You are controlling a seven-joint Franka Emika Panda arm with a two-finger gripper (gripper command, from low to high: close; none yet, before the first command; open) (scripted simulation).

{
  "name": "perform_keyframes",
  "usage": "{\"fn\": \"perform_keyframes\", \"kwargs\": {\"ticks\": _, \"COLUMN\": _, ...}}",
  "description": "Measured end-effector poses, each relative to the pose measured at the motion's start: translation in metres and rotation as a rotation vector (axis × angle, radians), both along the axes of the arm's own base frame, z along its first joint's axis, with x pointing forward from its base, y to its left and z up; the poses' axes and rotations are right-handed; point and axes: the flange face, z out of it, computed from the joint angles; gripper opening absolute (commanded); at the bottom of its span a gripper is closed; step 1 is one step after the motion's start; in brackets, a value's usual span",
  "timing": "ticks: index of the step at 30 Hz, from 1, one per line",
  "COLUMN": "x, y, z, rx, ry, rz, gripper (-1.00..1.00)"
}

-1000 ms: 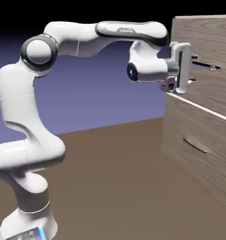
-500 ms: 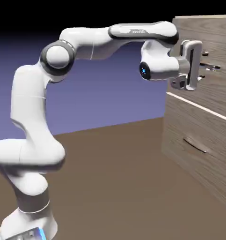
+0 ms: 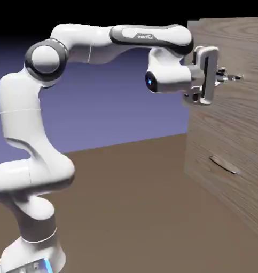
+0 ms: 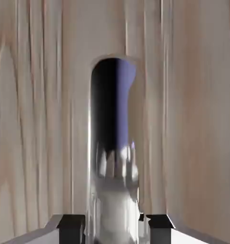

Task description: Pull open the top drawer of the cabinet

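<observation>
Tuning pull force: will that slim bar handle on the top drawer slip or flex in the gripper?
Slip looks possible: in the hand view the handle is a glossy, mirror-like bar between the fingertips. Flex seems unlikely; it reads as rigid metal. The gripper is shut on it, and the top drawer front looks large, so expect some resistance when pulling.

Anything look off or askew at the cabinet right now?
Nothing damaged or askew. The gripper is shut on the top drawer handle, seen between the fingertips in the hand view. The lower drawer's handle sits untouched on the cabinet.
</observation>
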Motion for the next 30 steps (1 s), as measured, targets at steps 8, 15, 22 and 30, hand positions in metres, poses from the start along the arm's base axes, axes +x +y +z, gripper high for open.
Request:
{"fn": "perform_keyframes", "kwargs": {"ticks": 8, "x": -0.037, "y": 0.000, "z": 0.000, "rx": 0.000, "ry": 0.000, "rz": 0.000, "gripper": -1.00}}
{"fn": "perform_keyframes", "kwargs": {"ticks": 15, "x": -0.088, "y": 0.000, "z": 0.000, "rx": 0.000, "ry": 0.000, "rz": 0.000, "gripper": -1.00}}
{"fn": "perform_keyframes", "kwargs": {"ticks": 22, "x": -0.160, "y": 0.000, "z": 0.000, "rx": 0.001, "ry": 0.000, "rz": 0.000, "gripper": -1.00}}
{"fn": "perform_keyframes", "kwargs": {"ticks": 30, "x": -0.228, "y": 0.001, "z": 0.000, "rx": -0.002, "ry": 0.001, "rz": 0.000, "gripper": 1.00}}
